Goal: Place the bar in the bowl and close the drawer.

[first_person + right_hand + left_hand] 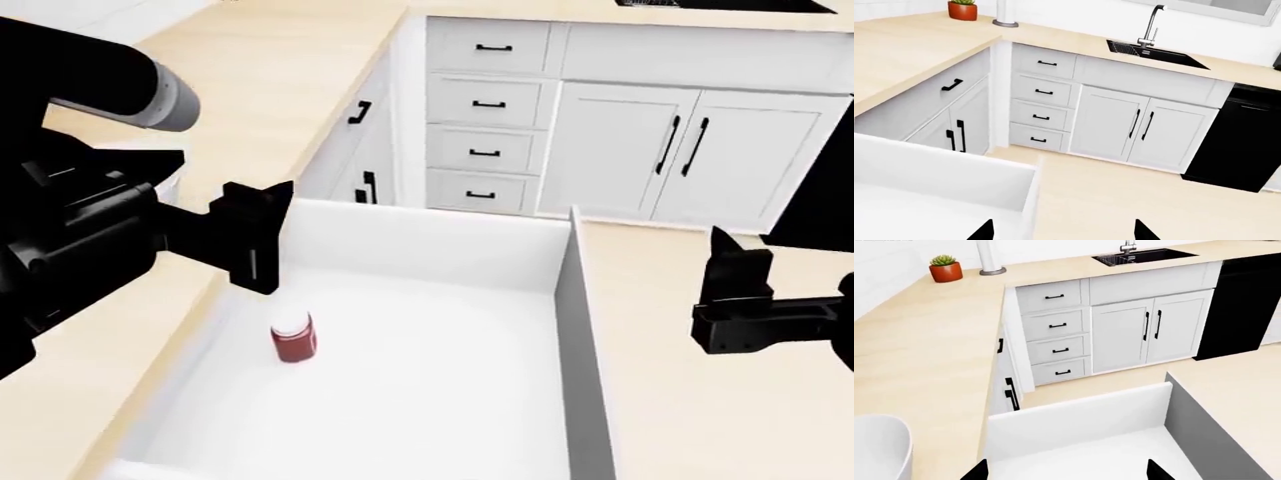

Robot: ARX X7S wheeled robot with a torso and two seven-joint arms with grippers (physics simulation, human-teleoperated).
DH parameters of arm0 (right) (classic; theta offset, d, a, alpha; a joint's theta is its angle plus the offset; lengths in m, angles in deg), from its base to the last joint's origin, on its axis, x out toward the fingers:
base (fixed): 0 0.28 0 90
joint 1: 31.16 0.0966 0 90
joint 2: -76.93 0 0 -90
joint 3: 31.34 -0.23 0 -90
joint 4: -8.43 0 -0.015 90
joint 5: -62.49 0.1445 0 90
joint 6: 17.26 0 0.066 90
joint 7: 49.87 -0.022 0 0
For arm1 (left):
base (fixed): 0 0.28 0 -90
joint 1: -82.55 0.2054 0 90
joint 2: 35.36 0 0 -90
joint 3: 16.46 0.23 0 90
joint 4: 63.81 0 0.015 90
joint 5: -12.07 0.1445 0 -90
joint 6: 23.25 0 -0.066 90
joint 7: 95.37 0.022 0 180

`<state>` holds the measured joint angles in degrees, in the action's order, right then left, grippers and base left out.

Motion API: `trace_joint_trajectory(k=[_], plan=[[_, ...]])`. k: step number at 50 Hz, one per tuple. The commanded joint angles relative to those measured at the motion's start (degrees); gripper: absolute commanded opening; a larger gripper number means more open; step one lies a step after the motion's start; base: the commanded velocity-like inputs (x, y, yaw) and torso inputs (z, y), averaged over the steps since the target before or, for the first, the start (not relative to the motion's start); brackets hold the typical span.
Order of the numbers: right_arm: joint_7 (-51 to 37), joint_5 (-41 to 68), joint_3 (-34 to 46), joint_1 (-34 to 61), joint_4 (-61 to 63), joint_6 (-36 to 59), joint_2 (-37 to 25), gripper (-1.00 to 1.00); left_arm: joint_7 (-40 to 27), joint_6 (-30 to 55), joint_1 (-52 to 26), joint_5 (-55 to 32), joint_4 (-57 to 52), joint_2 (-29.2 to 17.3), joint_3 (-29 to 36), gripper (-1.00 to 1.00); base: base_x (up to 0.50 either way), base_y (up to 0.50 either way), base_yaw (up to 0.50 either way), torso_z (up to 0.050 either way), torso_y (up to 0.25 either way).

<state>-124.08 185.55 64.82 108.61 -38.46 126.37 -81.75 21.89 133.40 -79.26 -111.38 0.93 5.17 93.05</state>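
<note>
- In the head view our left arm reaches in from the left edge of the frame, its dark bulk filling the upper and middle left, and the left gripper hangs over the left wall of the drawer
- The left wrist view shows two black fingertips at the bottom edge, set well apart with nothing between them, so the left jaws stand open
- Our right arm enters from the right edge of the head view at mid-height, forearm level, and the right gripper points toward the top of the frame above the tan floor just right of the drawer
- In the right wrist view two black tips show at the bottom edge, spread wide and empty, so the right jaws are open as well
- The drawer is pulled out, filling the lower centre of the head view, its white inside bare except for a red jar with a white lid standing at lower left
- The bowl shows in the left wrist view, at the lower left corner, as a white curved rim resting on the counter beside the drawer
- We cannot find the bar in any view
- A potted plant sits at the upper left of the left wrist view, and a sink at its top centre
</note>
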Motion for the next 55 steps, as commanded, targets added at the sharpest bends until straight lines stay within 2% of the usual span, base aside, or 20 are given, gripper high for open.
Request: trace_joint_trajectory(k=[1,12,23,35,37,39,42,47,55], plan=[[0.0,0.0,0.5,0.1,-0.2,-0.2,0.2,1.00,0.4,-0.2,0.2,0.3,-0.1,-0.3,0.1,1.00,0.00,0.00,-0.50,0.000,0.000],[-0.5,-0.1,1.9,0.8,-0.5,0.3,0.5,1.00,1.0,-0.4,0.8,0.8,-0.2,-0.6,0.0,1.00,-0.01,0.00,0.00,0.000,0.000],[0.9,0.0,0.3,-0.8,-0.3,-0.6,0.1,1.00,0.8,-0.8,0.5,0.4,-0.4,-0.8,0.4,1.00,0.12,-0.35,0.00,0.000,0.000],[4.5,-1.8,-3.6,-5.0,-2.4,-0.9,-1.8,1.00,1.1,-1.1,0.5,0.3,-0.4,-1.1,0.5,1.00,0.00,-0.01,0.00,0.000,0.001],[6.0,-2.8,-5.4,-7.2,-3.7,-0.8,-2.4,1.00,1.3,-1.1,0.5,0.5,-0.4,-1.0,0.5,1.00,0.00,0.00,0.00,0.000,0.000],[12.0,-6.8,-18.9,-19.1,-8.2,1.8,-2.1,1.00,1.5,-0.8,0.2,1.0,0.1,-0.4,1.1,1.00,0.00,0.00,0.00,0.000,0.000],[15.0,-9.6,-28.6,-26.0,-11.1,5.5,-0.2,1.00,1.7,-0.7,0.1,1.3,0.4,0.0,1.4,1.00,0.00,0.00,0.00,0.000,0.000],[17.5,-11.9,-37.9,-31.5,-13.2,10.0,2.2,1.00,2.0,-0.6,0.2,1.8,0.6,0.3,1.7,1.00,0.00,0.00,0.00,0.000,0.000],[20.7,-14.2,-48.2,-37.0,-15.1,15.3,6.2,1.00,2.2,-0.6,0.0,2.2,0.9,0.8,2.4,1.00,0.00,0.00,0.00,0.000,0.000]])
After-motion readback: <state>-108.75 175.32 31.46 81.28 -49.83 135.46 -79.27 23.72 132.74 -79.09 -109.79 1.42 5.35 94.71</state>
